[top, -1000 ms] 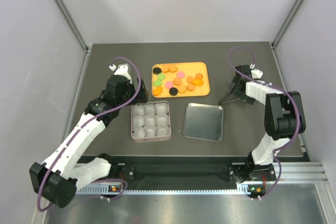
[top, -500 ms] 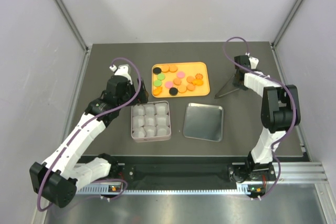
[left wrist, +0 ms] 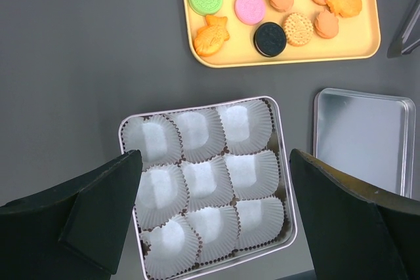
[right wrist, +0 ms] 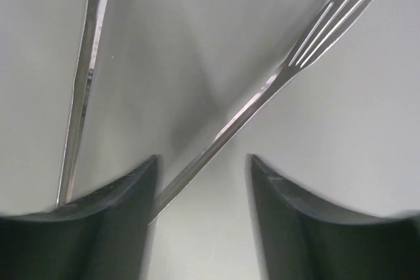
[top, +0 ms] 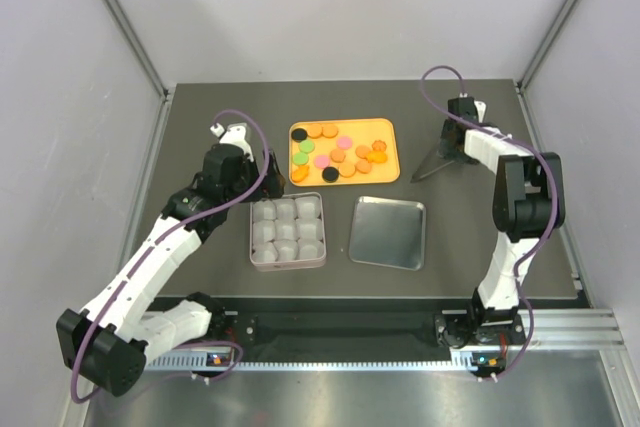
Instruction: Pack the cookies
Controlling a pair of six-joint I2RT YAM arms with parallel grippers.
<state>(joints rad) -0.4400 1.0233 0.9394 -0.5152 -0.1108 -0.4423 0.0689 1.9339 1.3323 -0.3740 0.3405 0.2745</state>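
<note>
The cookies lie on an orange tray at the back middle: orange, pink, green and black discs. My left gripper hangs open above the square tin, whose white paper cups hold nothing. My right gripper is to the right of the tray and carries metal tongs. In the right wrist view the jaws stand part-way apart. The slotted tong arm runs down against the left finger, and the exact grip point is hidden.
The tin's flat metal lid lies to the right of the tin, also seen from the left wrist. Grey walls close in the table on three sides.
My right gripper moved toward the back with the tongs. The tongs were spread in an open V half a second ago and still are. The left arm is still.
</note>
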